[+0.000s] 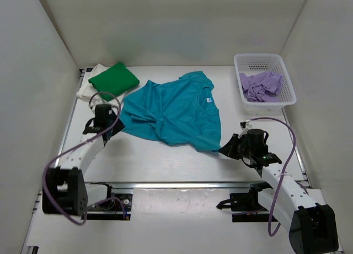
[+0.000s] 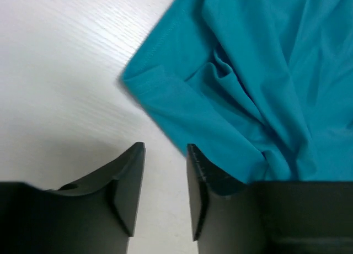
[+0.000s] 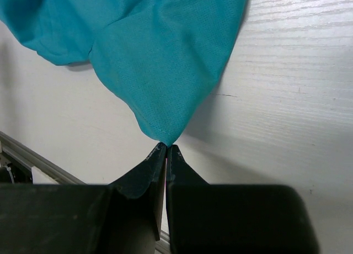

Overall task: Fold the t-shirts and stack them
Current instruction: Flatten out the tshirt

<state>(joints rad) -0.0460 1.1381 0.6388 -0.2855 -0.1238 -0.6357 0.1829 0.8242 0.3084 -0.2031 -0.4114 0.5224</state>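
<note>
Lying unfolded on the worktop [image 1: 165, 165], the teal t-shirt [image 1: 176, 110] has a corner clamped in the right pincer [image 3: 166, 147], left pincer [image 2: 165, 154] apart beside it; green t-shirt [image 1: 114, 79] sits folded on cream-white t-shirt [image 1: 87, 89], lilac t-shirt [image 1: 260, 86] waits in the basket [image 1: 259, 57].

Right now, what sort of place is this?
Probably a lab test cell: white walls box in the table, left arm and right arm bolted at its edge, teal t-shirt laid out between them.
</note>
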